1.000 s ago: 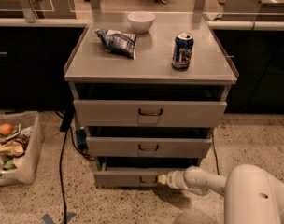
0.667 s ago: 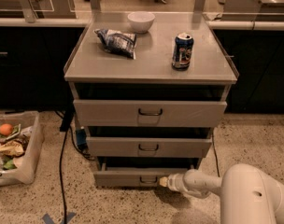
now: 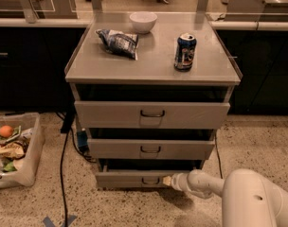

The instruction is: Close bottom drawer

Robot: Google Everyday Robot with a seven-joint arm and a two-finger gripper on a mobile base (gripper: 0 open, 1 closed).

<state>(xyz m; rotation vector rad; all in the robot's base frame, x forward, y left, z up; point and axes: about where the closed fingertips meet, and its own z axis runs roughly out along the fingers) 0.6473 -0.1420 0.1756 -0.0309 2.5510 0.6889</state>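
bowl [image 3: 143,21], snack bag [image 3: 118,42], can [image 3: 185,52]; bin [image 3: 31,155] w/ scraps [image 3: 7,144]

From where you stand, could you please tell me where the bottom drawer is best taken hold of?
By the small wire handle centred on the front panel of the bottom drawer, coming from the front: nothing else sticks out. The gripper sits at that panel, just right of the handle.

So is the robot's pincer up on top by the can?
No, the pincer is down low at the front of the bottom drawer, far below the can.
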